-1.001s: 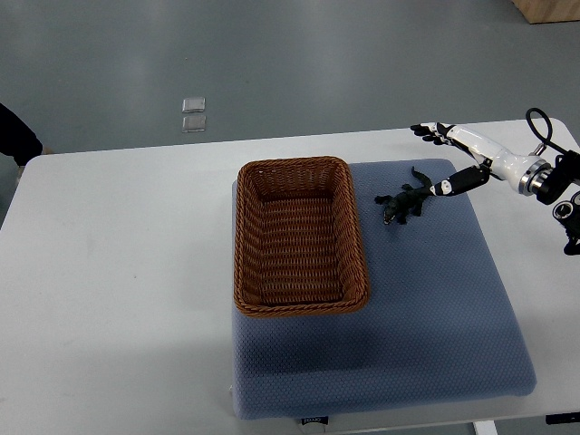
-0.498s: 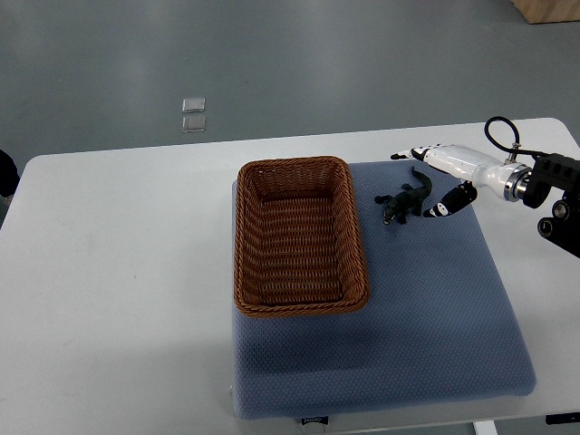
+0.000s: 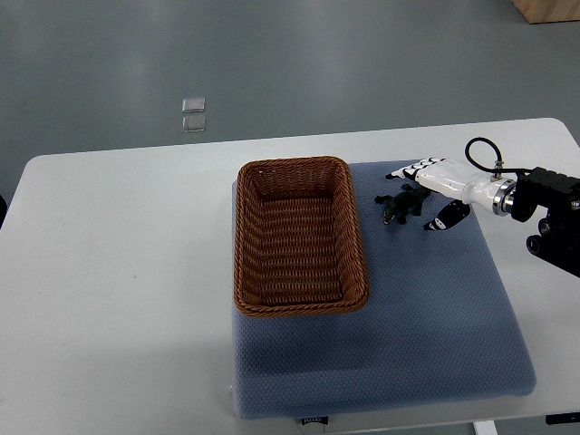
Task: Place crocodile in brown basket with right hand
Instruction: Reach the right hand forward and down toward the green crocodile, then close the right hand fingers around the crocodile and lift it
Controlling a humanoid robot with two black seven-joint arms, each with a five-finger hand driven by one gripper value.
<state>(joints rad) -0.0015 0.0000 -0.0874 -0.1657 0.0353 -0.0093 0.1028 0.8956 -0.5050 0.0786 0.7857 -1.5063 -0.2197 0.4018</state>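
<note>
Right hand (image 3: 441, 179) over crocodile (image 3: 397, 206) toward surface's (image 3: 118, 236) far right corner, fingers (image 3: 404, 172) spread astride its tail, apparently for gripping; basket (image 3: 299, 234) just beside.

On the white worktop (image 3: 118, 254), a blue-grey padded mat (image 3: 426, 308) fills the lower right of the frame. A brown woven rectangular basket (image 3: 241, 237) sits on the mat's left part. A dark toy crocodile (image 3: 399, 205) lies on the mat just right of the basket's upper end, with the white right hand (image 3: 439, 179) over its right end.
</note>
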